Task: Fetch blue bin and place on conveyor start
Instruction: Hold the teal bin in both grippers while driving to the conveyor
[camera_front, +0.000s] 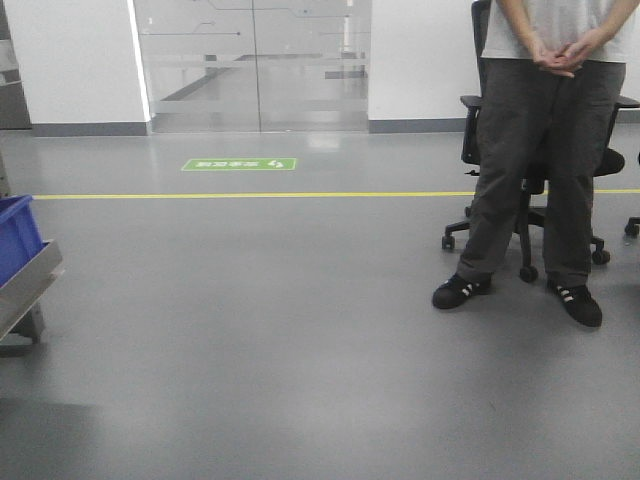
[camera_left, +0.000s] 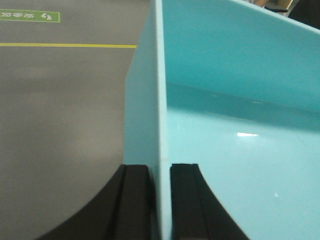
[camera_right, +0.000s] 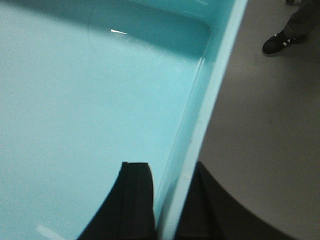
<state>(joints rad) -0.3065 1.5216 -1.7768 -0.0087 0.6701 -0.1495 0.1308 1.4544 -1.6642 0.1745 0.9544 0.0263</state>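
- The blue bin (camera_left: 240, 150) is held between both arms above the grey floor (camera_front: 300, 350). It is empty inside. No worktop and no conveyor start shows in any view.
- The left gripper (camera_left: 160, 170) has its jaws clamped on one thin side wall, one jaw inside and one outside. The right gripper (camera_right: 167, 172) pinches the opposite wall the same way.
- The bin looks light, glossy and slippery, and its walls may flex. Holding it near the rim on opposite walls should hold it level.
- Farther out are a standing person (camera_front: 545, 150), an office chair (camera_front: 610, 160) and a dark blue bin (camera_front: 18, 235).

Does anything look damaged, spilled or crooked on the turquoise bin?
Nothing serious. The blue bin looks empty; the left gripper and right gripper each clamp one wall. Only a faint curved line shows inside.
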